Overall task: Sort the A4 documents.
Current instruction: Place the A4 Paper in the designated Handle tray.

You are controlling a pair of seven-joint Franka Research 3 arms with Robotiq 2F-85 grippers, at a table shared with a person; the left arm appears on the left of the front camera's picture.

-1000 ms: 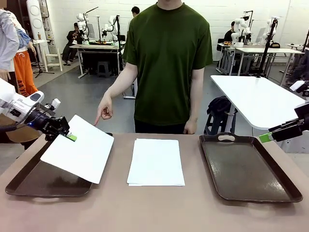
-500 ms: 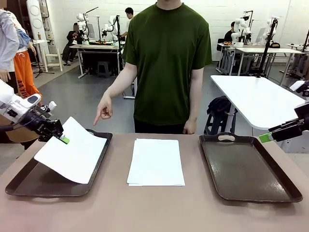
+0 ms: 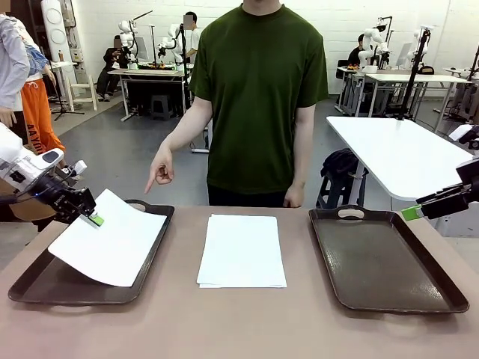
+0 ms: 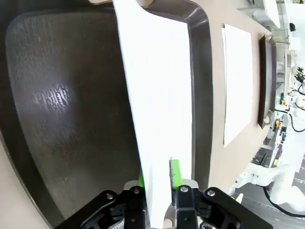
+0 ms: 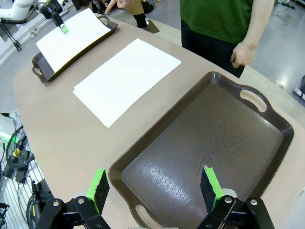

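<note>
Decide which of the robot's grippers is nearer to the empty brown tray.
Right. The right gripper hovers open at the empty tray's right side. The left gripper is far off over the other tray, with a white sheet between its fingers.

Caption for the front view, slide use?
Left gripper at the edge of an A4 sheet over the left tray; person's hand points.
</note>
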